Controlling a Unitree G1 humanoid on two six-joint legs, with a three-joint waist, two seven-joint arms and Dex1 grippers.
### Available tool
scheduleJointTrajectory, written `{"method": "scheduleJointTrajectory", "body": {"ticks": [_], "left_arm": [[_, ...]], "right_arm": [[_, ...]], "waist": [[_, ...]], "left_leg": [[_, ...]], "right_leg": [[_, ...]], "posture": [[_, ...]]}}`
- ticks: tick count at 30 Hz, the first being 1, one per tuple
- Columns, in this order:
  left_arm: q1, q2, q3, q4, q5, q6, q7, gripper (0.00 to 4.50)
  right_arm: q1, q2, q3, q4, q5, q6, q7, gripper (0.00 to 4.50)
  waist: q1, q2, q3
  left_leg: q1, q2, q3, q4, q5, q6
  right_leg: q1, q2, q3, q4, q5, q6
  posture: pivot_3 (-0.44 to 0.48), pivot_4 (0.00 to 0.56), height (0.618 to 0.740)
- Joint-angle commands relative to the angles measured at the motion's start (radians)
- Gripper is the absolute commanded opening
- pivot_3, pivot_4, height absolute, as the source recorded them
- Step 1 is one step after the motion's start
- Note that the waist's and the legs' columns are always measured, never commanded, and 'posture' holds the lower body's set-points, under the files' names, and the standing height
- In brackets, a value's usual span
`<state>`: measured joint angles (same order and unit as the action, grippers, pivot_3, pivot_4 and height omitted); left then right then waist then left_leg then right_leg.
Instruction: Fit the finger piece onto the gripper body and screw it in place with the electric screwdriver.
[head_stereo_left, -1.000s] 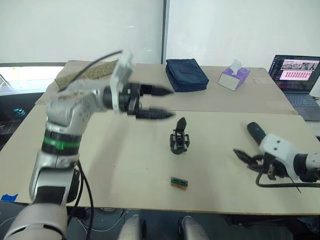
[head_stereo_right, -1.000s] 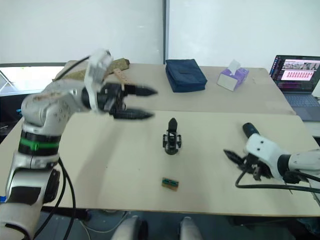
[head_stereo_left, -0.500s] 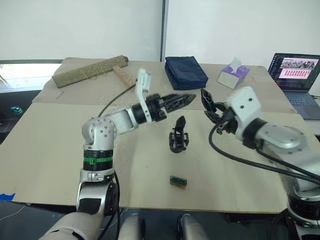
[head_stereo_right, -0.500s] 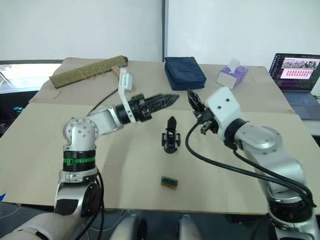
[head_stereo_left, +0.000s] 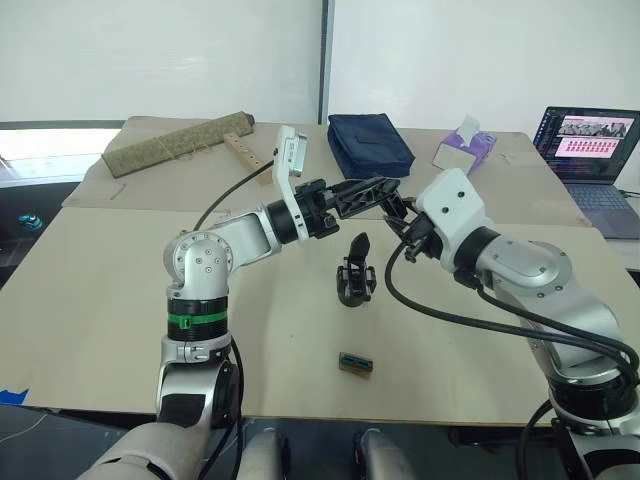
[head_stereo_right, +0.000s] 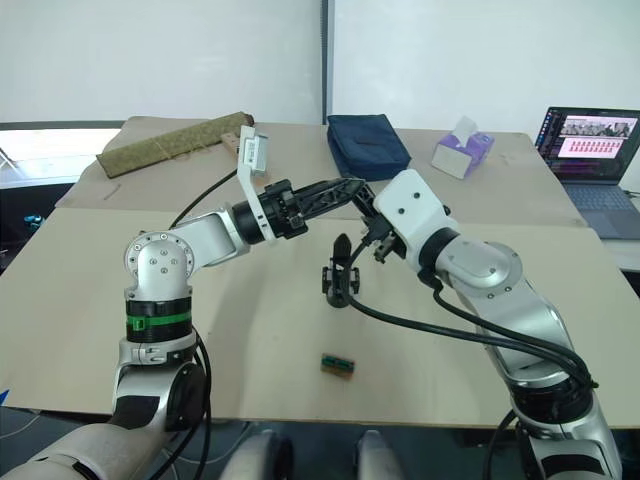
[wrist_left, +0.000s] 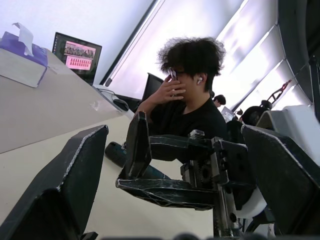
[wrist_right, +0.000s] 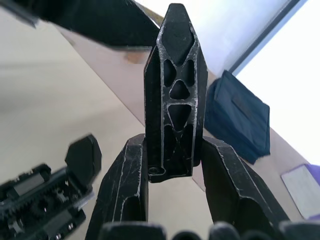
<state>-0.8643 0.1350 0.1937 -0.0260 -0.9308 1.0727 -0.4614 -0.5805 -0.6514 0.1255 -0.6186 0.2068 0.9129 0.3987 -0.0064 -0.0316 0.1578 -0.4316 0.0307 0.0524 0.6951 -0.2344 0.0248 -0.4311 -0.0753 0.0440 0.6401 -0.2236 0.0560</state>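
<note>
**Both grippers meet above the gripper body, finger piece held in the right**

Since half a second ago the right gripper has come in further toward the left gripper, so that their tips now nearly meet just above and behind the gripper body; a second ago the two arms were well apart at either side of it.

Left eye view: the gripper body stands upright on the table, its pointed finger up. A small green-and-brown block lies nearer the front edge than the gripper body. Behind the gripper body sit a dark blue pouch, a tissue box and, far right, a laptop. The grippers overlap here, so what the right one carries is hard to make out.

Right eye view: the same meeting shows, the right gripper's tip just above the gripper body's finger.

Left wrist view: the left gripper's fingers are spread wide, with the right gripper between them. A person sits beyond; the electric screwdriver lies on the table behind, partly hidden.

Right wrist view: the right gripper's fingers pinch the finger piece at its base, long axis across the fingers, point sticking out sideways. The gripper body lies cut off at the frame's corner.
</note>
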Motion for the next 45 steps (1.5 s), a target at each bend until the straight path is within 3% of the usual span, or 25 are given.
{"method": "scheduleJointTrajectory", "body": {"ticks": [1,23,26,30,37,38,40,42,45], "left_arm": [[-0.023,-0.001,-0.003,-0.010,-0.009,-0.022,-0.001,2.69],[-0.056,-0.048,-0.015,0.033,0.007,-0.119,0.021,2.65],[-0.057,-0.051,-0.020,0.032,0.010,-0.131,0.019,1.86],[-0.054,-0.048,-0.030,0.030,0.021,-0.140,0.005,0.04],[-0.055,-0.020,-0.050,0.046,0.054,-0.176,-0.029,0.00],[-0.060,-0.010,-0.060,0.055,0.064,-0.185,-0.051,0.00],[-0.083,0.039,-0.101,0.087,0.101,-0.212,-0.147,0.00],[-0.110,0.102,-0.163,0.128,0.149,-0.258,-0.289,0.00],[-0.156,0.202,-0.257,0.204,0.221,-0.342,-0.550,0.00]], "right_arm": [[-0.032,0.008,-0.014,-0.037,-0.021,-0.014,-0.009,1.10],[-0.046,0.072,-0.051,-0.084,0.018,0.079,-0.018,1.10],[-0.047,0.078,-0.059,-0.086,0.017,0.089,-0.019,1.10],[-0.048,0.084,-0.066,-0.091,0.016,0.099,-0.020,1.10],[-0.039,0.081,-0.078,-0.104,-0.010,0.083,-0.043,1.11],[-0.036,0.082,-0.088,-0.106,-0.001,0.081,-0.036,1.11],[-0.028,0.063,-0.119,-0.139,0.032,0.086,-0.002,2.18],[-0.021,0.031,-0.172,-0.171,0.107,0.116,0.069,2.81],[-0.029,-0.025,-0.320,-0.172,0.306,0.210,0.222,2.81]], "waist": [[0.000,0.000,0.000],[-0.004,0.000,0.000],[-0.005,0.000,0.000],[-0.005,0.000,0.000],[-0.005,0.000,0.000],[-0.005,0.000,0.000],[-0.005,0.000,0.000],[-0.005,0.000,0.000],[-0.005,0.000,0.000]], "left_leg": [[0.000,0.000,0.000,0.000,0.000,0.000],[0.000,0.000,0.000,0.000,0.000,0.000],[0.000,0.000,0.000,0.000,0.000,0.000],[0.001,0.000,0.000,0.000,0.000,0.000],[0.001,0.000,0.000,-0.001,0.000,0.000],[0.001,0.000,0.000,-0.001,0.000,0.000],[0.001,0.000,0.001,-0.001,0.000,0.000],[0.001,0.000,0.002,-0.001,0.000,0.000],[0.002,0.000,0.002,-0.002,0.000,0.000]], "right_leg": [[0.000,0.000,0.000,0.000,0.000,0.000],[0.001,0.000,-0.001,-0.001,0.000,0.000],[0.001,0.000,-0.001,-0.001,0.000,0.000],[0.001,0.000,-0.001,0.000,0.000,0.000],[0.001,0.000,-0.001,-0.001,0.000,0.000],[0.001,0.000,-0.001,-0.001,0.000,0.000],[0.001,0.000,-0.001,-0.001,0.000,0.000],[0.001,0.000,-0.001,-0.001,0.000,0.000],[0.003,0.000,-0.002,-0.003,0.000,0.000]], "posture": [[0.000,0.150,0.738],[0.000,0.150,0.738],[0.000,0.150,0.738],[0.000,0.150,0.738],[0.000,0.150,0.738],[0.000,0.150,0.738],[0.000,0.150,0.738],[0.000,0.150,0.738],[0.000,0.150,0.738]]}}
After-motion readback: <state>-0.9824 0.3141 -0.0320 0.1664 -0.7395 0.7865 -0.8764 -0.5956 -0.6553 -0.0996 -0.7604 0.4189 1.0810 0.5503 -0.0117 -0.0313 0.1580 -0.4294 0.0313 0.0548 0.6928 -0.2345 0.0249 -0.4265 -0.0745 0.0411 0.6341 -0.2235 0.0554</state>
